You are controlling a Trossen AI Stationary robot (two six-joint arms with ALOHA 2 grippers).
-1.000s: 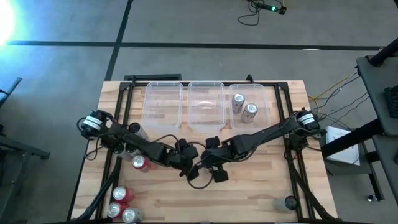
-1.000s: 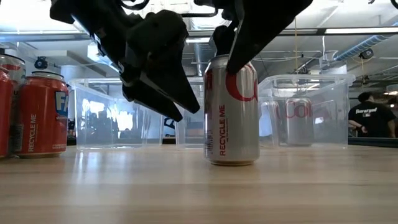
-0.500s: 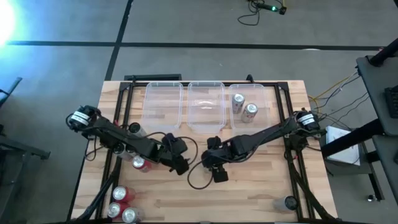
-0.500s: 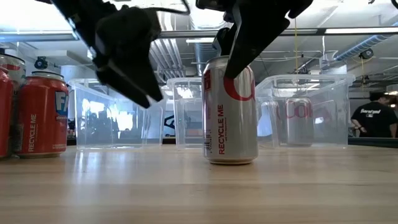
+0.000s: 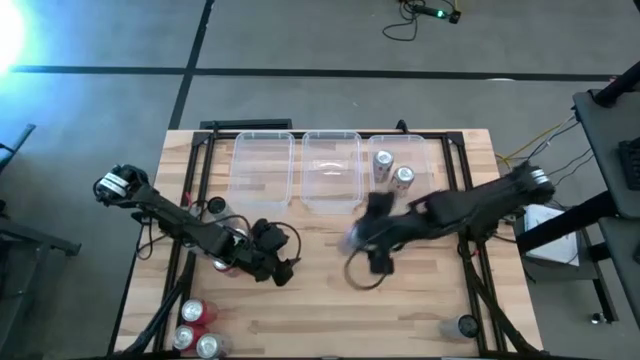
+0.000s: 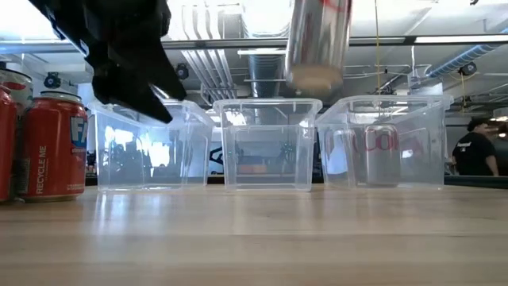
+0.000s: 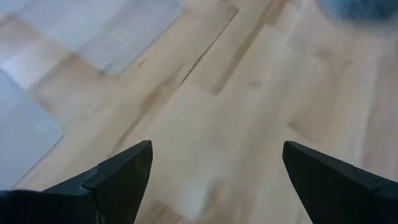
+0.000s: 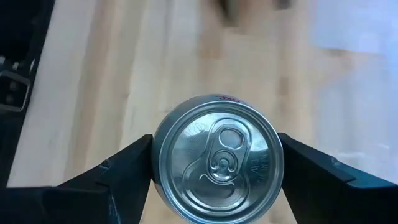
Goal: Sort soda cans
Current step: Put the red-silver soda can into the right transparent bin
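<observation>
While lifted off table (image 5: 420,300), silver can (image 8: 217,157) sits clamped in right gripper (image 8: 214,168).

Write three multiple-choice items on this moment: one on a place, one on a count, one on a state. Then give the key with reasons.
1. Where is the silver can that the right end effector holds?
A. Standing on the table
B. Lifted clear of the table
C. Inside the middle bin

2. How many cans lie in the right bin?
A. None
B. Two
C. Four

3. How does the left end effector stand?
A. Open and empty
B. Shut on a red can
C. Shut on a bin's rim

Key:
1. B, since the low view shows the can's base in the air above the table.
2. B, since the high view shows two silver tops there.
3. A, since the left wrist view shows its fingers apart with only wood between them.
</observation>
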